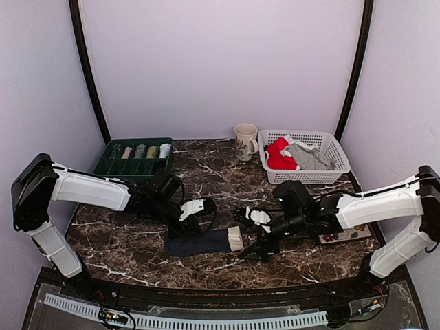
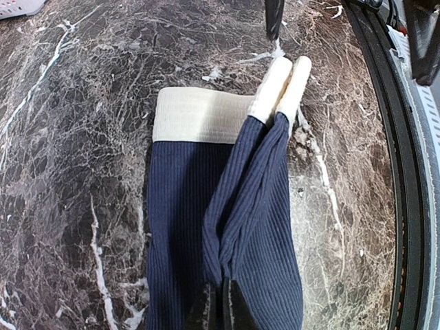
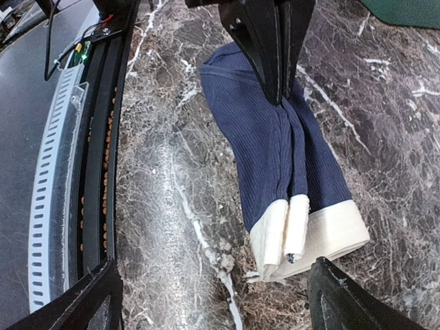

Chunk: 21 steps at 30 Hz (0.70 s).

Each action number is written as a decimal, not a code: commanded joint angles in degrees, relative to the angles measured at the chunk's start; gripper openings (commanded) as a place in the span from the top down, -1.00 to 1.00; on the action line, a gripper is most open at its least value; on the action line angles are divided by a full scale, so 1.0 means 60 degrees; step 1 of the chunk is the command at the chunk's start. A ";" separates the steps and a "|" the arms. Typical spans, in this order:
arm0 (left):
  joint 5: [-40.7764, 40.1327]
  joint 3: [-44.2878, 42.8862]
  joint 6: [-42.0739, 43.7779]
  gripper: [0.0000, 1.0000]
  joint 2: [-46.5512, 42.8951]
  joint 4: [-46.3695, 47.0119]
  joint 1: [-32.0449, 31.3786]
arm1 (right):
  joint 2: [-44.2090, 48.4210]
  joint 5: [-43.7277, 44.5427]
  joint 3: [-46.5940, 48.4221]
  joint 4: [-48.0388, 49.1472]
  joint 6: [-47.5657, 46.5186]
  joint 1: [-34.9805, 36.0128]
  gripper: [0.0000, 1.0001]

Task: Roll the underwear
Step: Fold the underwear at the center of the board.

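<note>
Left gripper point(image 2: 220, 306): closed on cloth. In its wrist view I see the two dark fingers at the bottom centre of the frame, pinching a raised fold of the navy underwear point(image 2: 175, 220). The ribbed fabric gathers into the pinch. A doubled ridge runs from there up the frame to the cream waistband point(image 2: 196, 115), where two rolled edges stand side by side.

Right gripper point(image 3: 216, 268): open. Its fingers show in the lower left and lower right corners of its wrist view, wide apart, with nothing clamped between them. The waistband end of the navy garment lies just above the gap. I cannot confirm whether either fingertip touches the cloth.

Location of the navy garment: in the top view it lies on the marble table point(image 1: 220, 179) at the lower centre of the frame, stretched between the two grippers, waistband toward the right. One half lies flat; the other is folded up lengthwise over it.

Other garments: the red underwear point(image 1: 278, 155) and the grey underwear point(image 1: 311, 157) sit in the white basket point(image 1: 323, 177) at the upper right of the table, touching each other.

Other items: a mug point(image 1: 245, 141) stands just left of the basket. A green tray point(image 1: 103, 163) at the upper left holds a row of small rolled pieces, too small for me to identify.
</note>
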<state>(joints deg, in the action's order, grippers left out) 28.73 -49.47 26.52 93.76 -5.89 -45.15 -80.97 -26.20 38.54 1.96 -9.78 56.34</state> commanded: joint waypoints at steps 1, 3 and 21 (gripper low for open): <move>0.0208 -0.0002 -0.0069 1.00 -0.0177 0.0030 0.0054 | -0.0492 0.0617 -0.0070 0.0858 -0.0103 0.0075 -0.77; 0.0223 0.0007 -0.0074 1.00 -0.0177 0.0037 0.0054 | -0.0785 0.0714 0.0029 0.0962 -0.0165 0.0074 -0.71; 0.0253 -0.0005 -0.0080 1.00 -0.0141 0.0064 0.0068 | -0.1987 0.0730 0.0729 0.1603 -0.0158 -0.0102 0.43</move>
<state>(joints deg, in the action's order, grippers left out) 29.41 -49.47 26.33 93.76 -5.87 -45.15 -90.87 -20.84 40.93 10.46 -10.33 55.99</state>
